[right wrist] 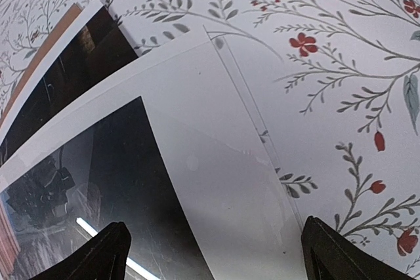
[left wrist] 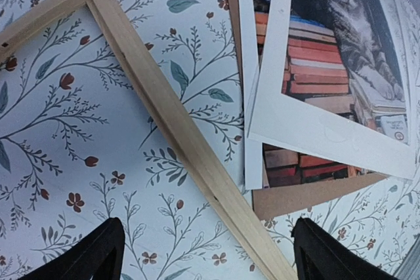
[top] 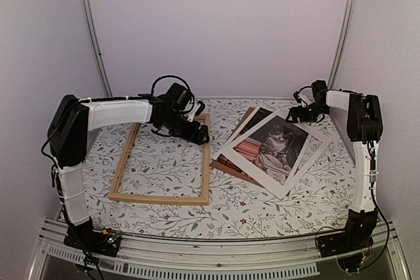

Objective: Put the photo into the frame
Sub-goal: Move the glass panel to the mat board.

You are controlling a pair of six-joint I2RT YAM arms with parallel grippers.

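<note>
The light wood frame (top: pixel 161 198) lies flat on the left of the table, with nothing inside it. Its right rail (left wrist: pixel 177 136) runs diagonally through the left wrist view. The cat photo (top: pixel 279 142) lies to the frame's right, in a skewed stack under a white mat (top: pixel 308 162) and on a brown backing board (top: pixel 226 165). The left wrist view shows the photo's red books (left wrist: pixel 315 63). My left gripper (top: pixel 200 137) is open and empty over the frame's right rail (left wrist: pixel 210 257). My right gripper (top: pixel 295 115) is open and empty above the stack's far corner (right wrist: pixel 213 257).
The table has a floral cloth (top: pixel 262 211). The white mat (right wrist: pixel 210 181) crosses the middle of the right wrist view, with the edge of a clear sheet (right wrist: pixel 243 96) over it and the backing board (right wrist: pixel 46 50) at the left. White walls enclose the table.
</note>
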